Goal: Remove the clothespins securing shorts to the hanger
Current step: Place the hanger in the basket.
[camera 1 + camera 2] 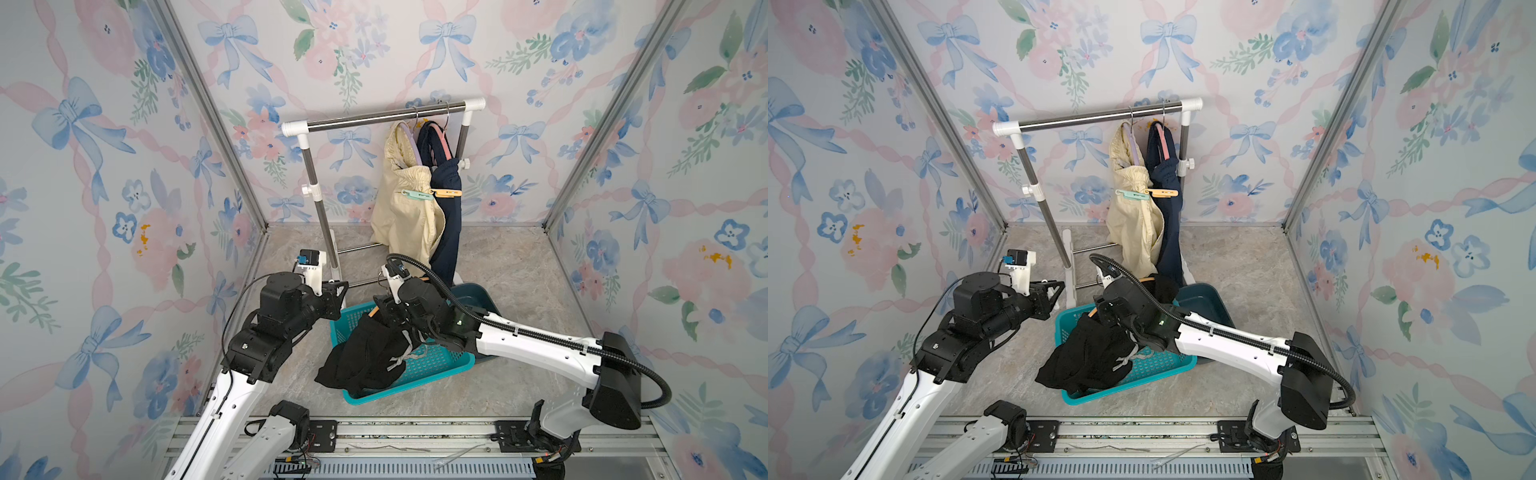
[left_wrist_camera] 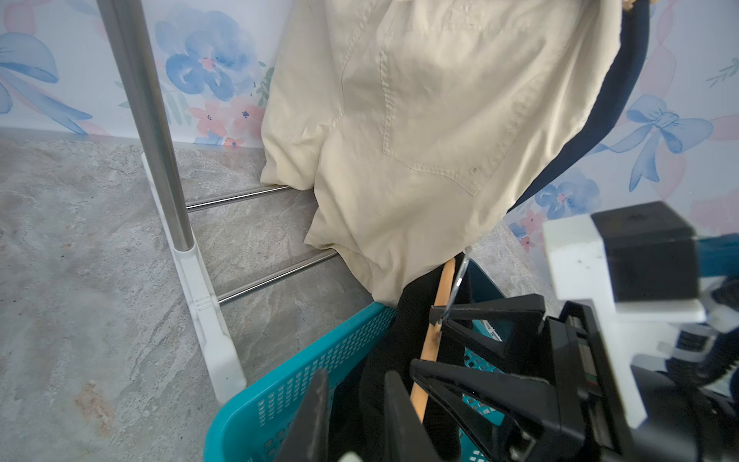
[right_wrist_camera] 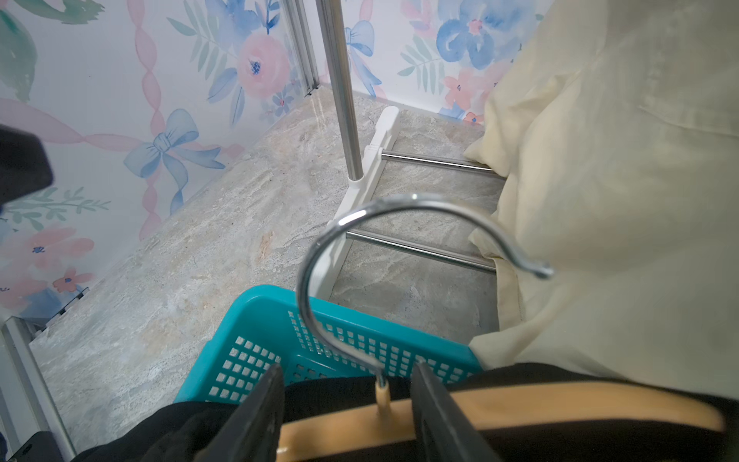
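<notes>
Two jaws of my right gripper (image 3: 347, 370) stand apart astride the tan hanger (image 3: 560, 404); I cannot tell for my left gripper (image 2: 356, 380).

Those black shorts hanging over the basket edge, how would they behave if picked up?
Likely floppy: the black shorts already drape limply over the teal basket rim. Their pale drawstrings would probably dangle and might snag.
</notes>
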